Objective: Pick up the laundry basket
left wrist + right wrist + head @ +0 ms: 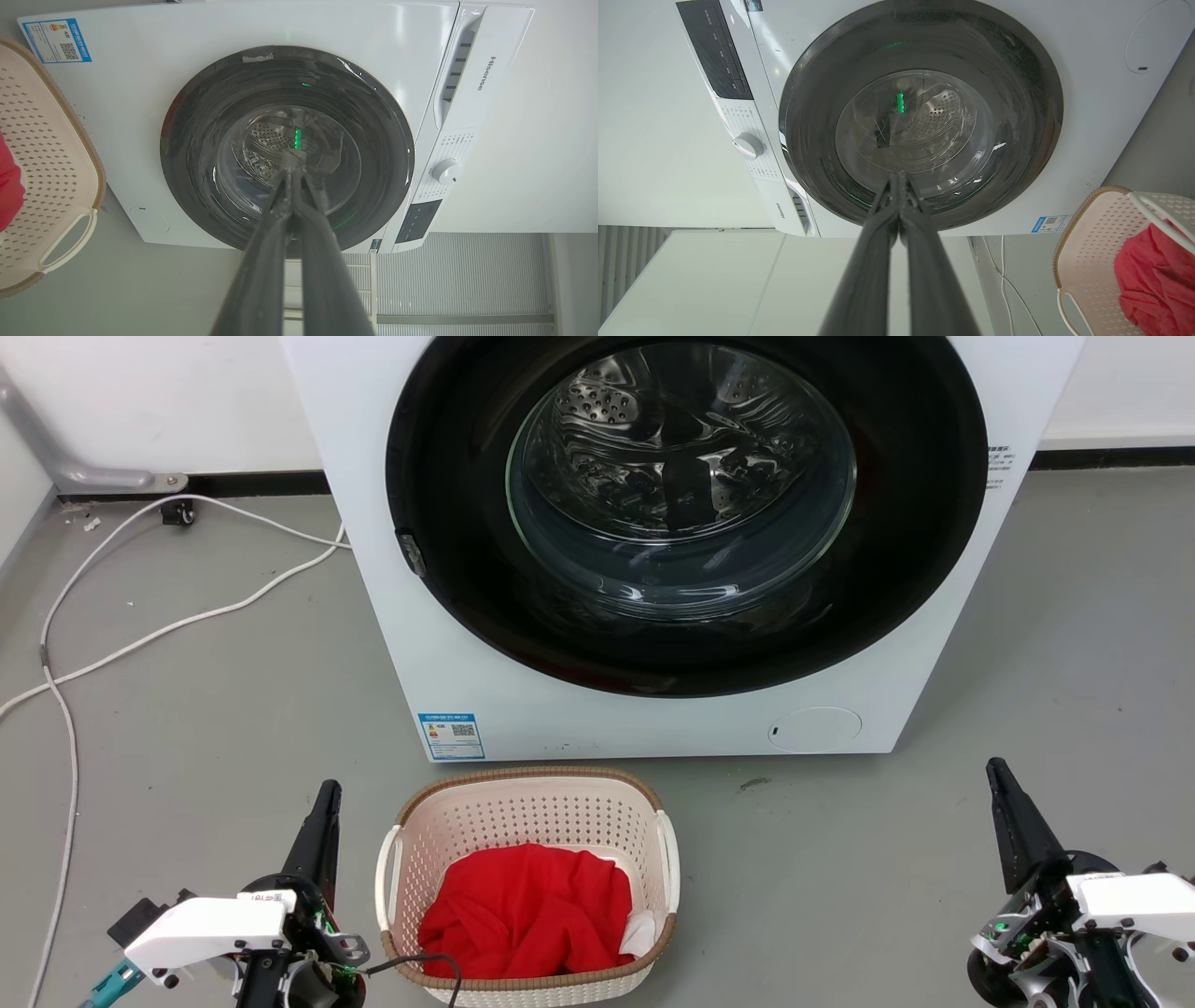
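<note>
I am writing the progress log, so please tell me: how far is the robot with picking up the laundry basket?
Done: nothing visible yet; the laundry basket stands on the floor before the washing machine, red cloth inside. In hand: the left gripper and right gripper, both shut, flank it without touching. Left: probably open, grasp the side handles, and lift.

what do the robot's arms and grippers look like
Both the left gripper and right gripper have long, dark, tapering fingers on black round hubs, with white plastic shells fixed by dark screws and green-lit electronics showing. The left arm also carries a thin black cable and a teal connector.
</note>
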Robot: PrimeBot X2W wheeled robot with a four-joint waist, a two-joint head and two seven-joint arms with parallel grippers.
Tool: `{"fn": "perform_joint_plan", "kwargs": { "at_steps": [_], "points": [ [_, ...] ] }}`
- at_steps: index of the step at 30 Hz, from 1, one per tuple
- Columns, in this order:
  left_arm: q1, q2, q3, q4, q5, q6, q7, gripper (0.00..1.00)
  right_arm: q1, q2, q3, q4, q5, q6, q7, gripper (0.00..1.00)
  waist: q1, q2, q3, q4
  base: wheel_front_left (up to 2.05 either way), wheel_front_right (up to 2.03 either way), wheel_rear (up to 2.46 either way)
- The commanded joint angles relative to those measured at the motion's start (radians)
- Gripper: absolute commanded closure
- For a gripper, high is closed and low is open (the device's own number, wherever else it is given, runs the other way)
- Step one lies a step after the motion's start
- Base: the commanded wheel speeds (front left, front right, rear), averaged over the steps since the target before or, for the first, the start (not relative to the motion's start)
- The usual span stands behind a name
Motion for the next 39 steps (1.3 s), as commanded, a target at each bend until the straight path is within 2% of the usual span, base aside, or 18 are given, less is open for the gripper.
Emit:
{"fn": "perform_joint_plan", "kwargs": {
  "at_steps": [1, 25, 26, 32, 39],
  "points": [
    [-0.008, 0.003, 0.002, 0.001, 0.0, -0.003, 0.002, 1.0, -0.011, 0.003, -0.001, 0.001, -0.005, 0.0, 0.004, 1.0, 0.0, 0.0, 0.0, 0.0, 0.0, 0.0, 0.0],
    [-0.008, 0.003, 0.002, 0.0, 0.0, -0.003, 0.002, 1.0, -0.011, 0.003, -0.001, 0.001, -0.005, 0.0, 0.003, 1.0, 0.0, 0.0, 0.0, 0.0, 0.0, 0.0, 0.0],
    [0.001, -0.001, 0.0, 0.001, 0.0, 0.0, -0.001, 0.0, 0.001, 0.0, 0.0, 0.001, -0.001, 0.0, -0.001, 0.0, 0.0, 0.0, 0.0, 0.0, 0.0, 0.0, 0.0],
    [0.017, -0.003, -0.01, 0.0, 0.016, 0.001, -0.023, 0.0, 0.017, 0.002, 0.006, 0.015, -0.022, 0.0, -0.022, 0.0, 0.0, 0.0, 0.001, 0.0, 0.0, 0.0, 0.0],
    [0.021, -0.002, -0.003, -0.024, 0.135, 0.0, -0.058, 0.0, 0.02, 0.001, 0.004, -0.012, -0.145, 0.0, -0.057, 0.0, 0.0, 0.0, 0.002, 0.001, 0.0, 0.0, 0.0]
  ]
}}
